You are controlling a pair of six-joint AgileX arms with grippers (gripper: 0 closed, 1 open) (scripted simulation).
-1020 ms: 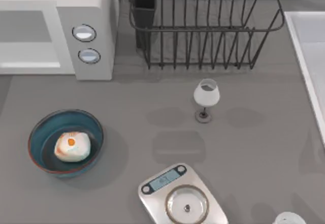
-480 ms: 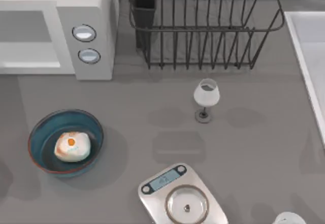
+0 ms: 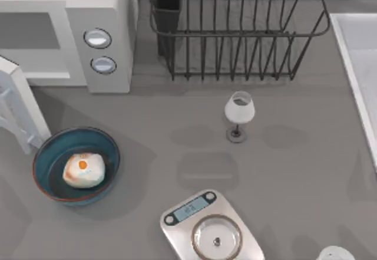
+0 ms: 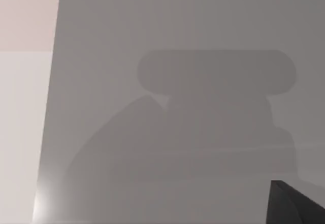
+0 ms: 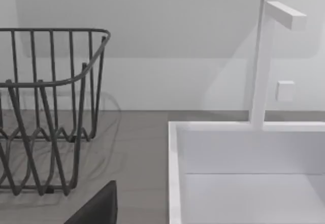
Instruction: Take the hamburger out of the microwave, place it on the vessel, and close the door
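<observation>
The hamburger, a whitish lump with orange patches, lies inside the blue-teal vessel at the table's front left. The white microwave stands at the back left with its grey cavity showing. Its door, a white panel with a bar handle, juts out at the left edge, partly swung, just behind the vessel. In the left wrist view a pale grey flat surface with a broad shadow on it stands close ahead. A dark part of each gripper shows at the edge of its own wrist view.
A dark wire dish rack stands at the back middle, a white wine glass in front of it. A steel scale sits at the front middle. A white sink with a faucet lies at the right.
The door has come into the top view at the left edge, swinging toward the microwave. The hamburger and the vessel have stayed put.
</observation>
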